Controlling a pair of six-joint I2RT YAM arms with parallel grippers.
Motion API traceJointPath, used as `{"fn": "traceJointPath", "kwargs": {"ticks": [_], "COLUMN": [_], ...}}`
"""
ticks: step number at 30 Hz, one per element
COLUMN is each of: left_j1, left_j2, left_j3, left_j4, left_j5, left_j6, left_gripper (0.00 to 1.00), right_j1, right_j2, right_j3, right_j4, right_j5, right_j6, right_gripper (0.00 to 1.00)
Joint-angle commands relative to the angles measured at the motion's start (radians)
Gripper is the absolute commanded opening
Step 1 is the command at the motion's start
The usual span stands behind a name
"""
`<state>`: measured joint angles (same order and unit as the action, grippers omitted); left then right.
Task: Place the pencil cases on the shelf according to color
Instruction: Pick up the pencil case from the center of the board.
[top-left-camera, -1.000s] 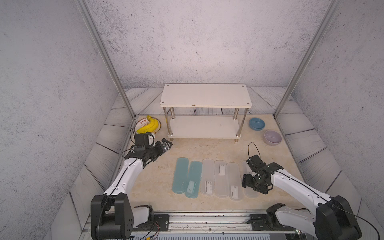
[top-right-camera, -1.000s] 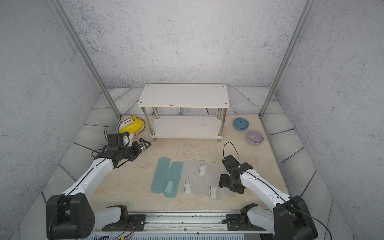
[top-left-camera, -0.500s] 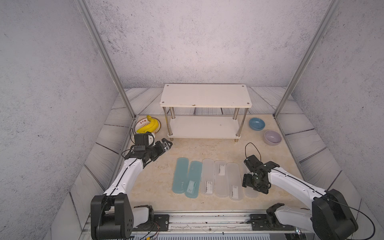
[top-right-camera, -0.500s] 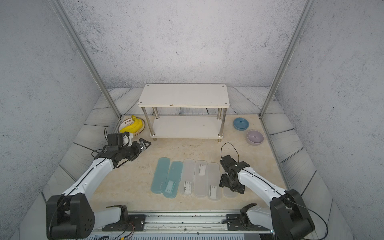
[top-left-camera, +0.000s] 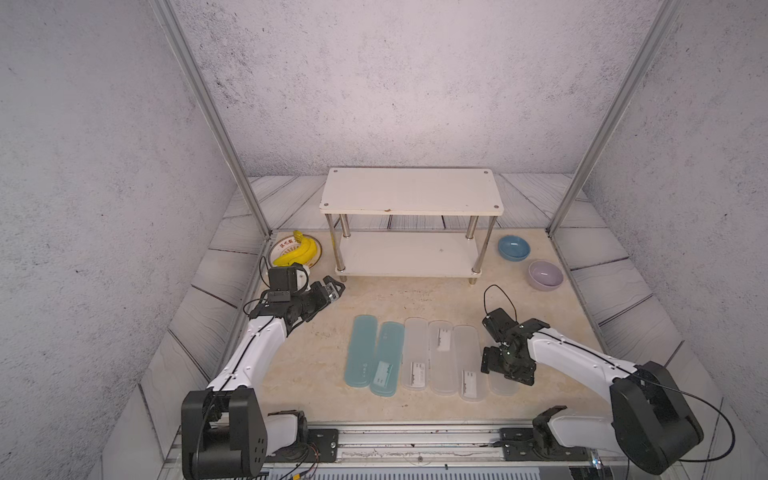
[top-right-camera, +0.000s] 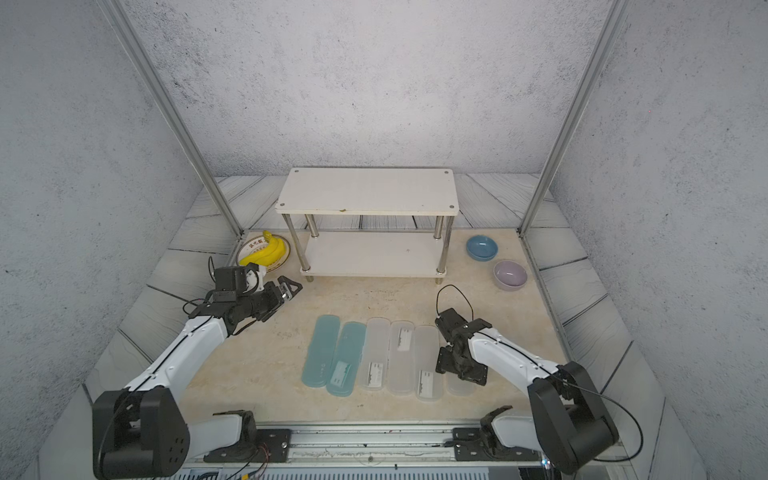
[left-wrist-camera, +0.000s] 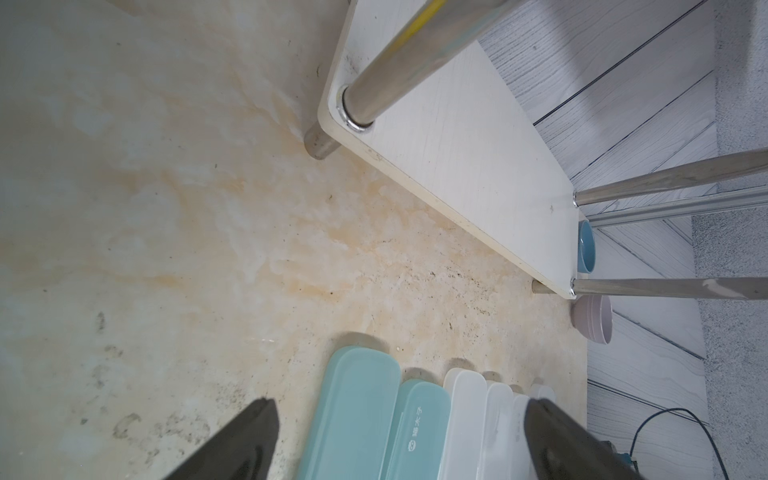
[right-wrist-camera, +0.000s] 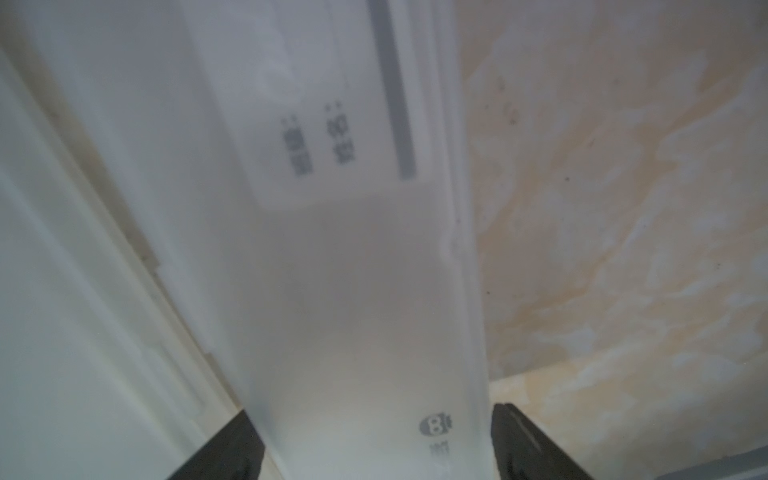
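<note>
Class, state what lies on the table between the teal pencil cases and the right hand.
Three frosted white pencil cases lie side by side there, as both top views show.

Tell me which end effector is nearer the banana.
Left. The left end effector is close to the banana; the right end effector is far away, straddling the rightmost white case.

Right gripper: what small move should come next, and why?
Probably close the right gripper on the rightmost white case: in the right wrist view its open fingers flank that case, and the shelf holds nothing yet.
</note>
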<state>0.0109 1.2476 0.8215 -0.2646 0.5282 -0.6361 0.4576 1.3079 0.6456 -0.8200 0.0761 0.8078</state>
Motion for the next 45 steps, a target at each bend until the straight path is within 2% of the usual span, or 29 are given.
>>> {"fn": "traceJointPath", "kwargs": {"ticks": [1,5,8,10,12,15,16,24,28,32,37,45], "left_j1": [0.003,0.003,0.003,0.003,0.003,0.004,0.004,0.002,0.000,-0.002,-0.015,-0.040], "left_j2": [0.003,0.003,0.009,0.014,0.018,0.017,0.018,0.001,-0.046,-0.108,-0.181,-0.182], "left_j3": [0.004,0.004,0.003,0.005,0.007,0.007,0.006,0.023,0.069,0.091,0.100,0.199], "left_j4": [0.005,0.005,0.008,0.011,0.011,0.011,0.011,0.003,-0.054,-0.060,-0.026,-0.005], "left_j5": [0.008,0.006,0.006,0.009,0.010,0.007,0.005,0.017,-0.003,-0.007,0.008,0.005], "left_j6": [0.000,0.002,0.000,-0.002,-0.003,-0.001,-0.001,0.016,0.079,0.058,0.006,-0.023], "left_gripper": [0.99,0.99,0.99,0.99,0.99,0.99,0.99,0.99,0.99,0.99,0.99,0.99], "right_j1": [0.002,0.005,0.007,0.008,0.007,0.007,0.008,0.010,0.010,0.016,0.017,0.007], "right_j2": [0.058,0.089,0.070,0.049,0.027,-0.018,-0.034,-0.150,-0.195,-0.203,-0.173,0.045], "right_j3": [-0.003,0.000,-0.010,-0.023,-0.028,-0.019,-0.011,0.168,0.311,0.475,0.713,1.132], "right_j4": [0.034,0.043,0.052,0.059,0.054,0.011,-0.008,-0.200,-0.241,-0.258,-0.283,-0.329], "right_j5": [-0.002,0.007,0.011,0.017,0.030,0.055,0.059,0.048,-0.031,-0.100,-0.149,-0.050], "right_j6": [0.001,0.015,0.020,0.025,0.028,0.023,0.019,-0.055,-0.140,-0.216,-0.294,-0.404], "right_gripper": [0.89,0.87,0.81,0.71,0.56,0.44,0.43,0.42,0.42,0.40,0.40,0.42]}}
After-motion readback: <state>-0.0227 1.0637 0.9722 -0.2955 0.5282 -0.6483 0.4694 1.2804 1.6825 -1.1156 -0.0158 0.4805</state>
